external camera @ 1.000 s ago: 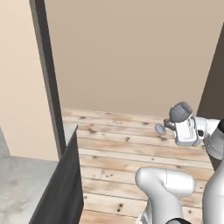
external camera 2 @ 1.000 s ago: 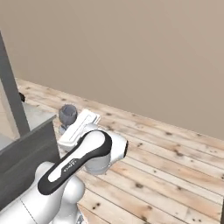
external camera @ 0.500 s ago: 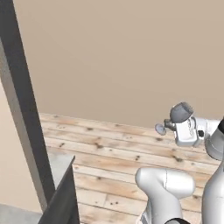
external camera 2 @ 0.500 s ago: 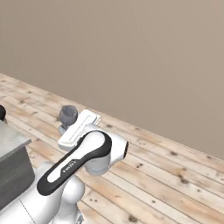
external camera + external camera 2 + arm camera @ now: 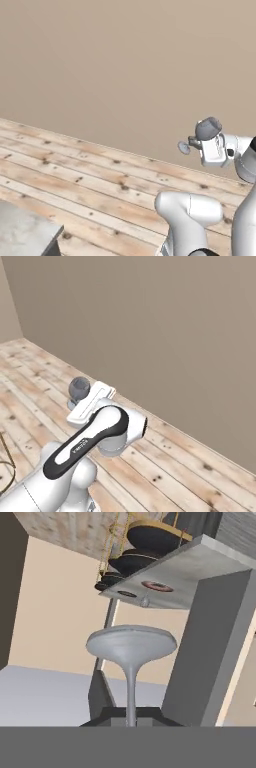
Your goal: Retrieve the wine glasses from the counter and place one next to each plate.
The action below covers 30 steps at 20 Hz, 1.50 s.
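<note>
Carry leg underway: white arm's two-finger gripper (image 5: 196,143) clenched on thin stem of clear greyish stemmed wine glass (image 5: 206,130), held foot down above wood-plank floor (image 5: 75,170). Red-rimmed plate (image 5: 157,586) far off on grey marble counter (image 5: 200,557). Next, I'd say: approach, set glass upright beside plate.

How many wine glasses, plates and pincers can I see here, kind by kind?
wine glass: 1, held in the pincer
plates: about 5, a red-orange plate, a dark plate and about three dark plates in a rack on the counter
pincer: 1
Total: about 7
A tiny grey thing beside the plates is too small to name.
</note>
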Tool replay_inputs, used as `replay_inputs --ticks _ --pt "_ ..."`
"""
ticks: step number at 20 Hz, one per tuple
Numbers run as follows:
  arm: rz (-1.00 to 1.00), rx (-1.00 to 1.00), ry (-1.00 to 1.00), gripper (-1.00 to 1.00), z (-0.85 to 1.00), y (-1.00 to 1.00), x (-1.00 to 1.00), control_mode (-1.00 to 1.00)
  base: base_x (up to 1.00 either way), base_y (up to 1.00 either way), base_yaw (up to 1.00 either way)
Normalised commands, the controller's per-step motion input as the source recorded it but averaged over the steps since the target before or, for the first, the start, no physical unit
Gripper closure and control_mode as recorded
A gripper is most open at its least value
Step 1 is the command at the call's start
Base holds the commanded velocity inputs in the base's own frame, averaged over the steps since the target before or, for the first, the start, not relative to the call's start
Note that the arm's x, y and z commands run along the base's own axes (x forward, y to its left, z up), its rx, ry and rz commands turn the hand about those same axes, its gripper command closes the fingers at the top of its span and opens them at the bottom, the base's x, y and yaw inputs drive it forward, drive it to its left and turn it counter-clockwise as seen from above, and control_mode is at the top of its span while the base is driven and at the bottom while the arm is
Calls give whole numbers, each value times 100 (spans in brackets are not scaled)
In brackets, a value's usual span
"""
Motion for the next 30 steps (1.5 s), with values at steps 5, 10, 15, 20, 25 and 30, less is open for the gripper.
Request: replay_inputs --ticks 5,10,15,20,25,30 --pt "0 0 0 100 0 0 0 100 100 -3 21" --pt "0 0 0 100 0 0 0 100 100 0 3" --pt "0 0 0 100 0 0 0 100 100 3 0" --pt "0 0 0 100 0 0 0 100 98 27 -6" --pt "0 0 0 100 0 0 0 100 84 52 -17" --pt "0 0 0 100 0 0 0 100 97 100 -17"
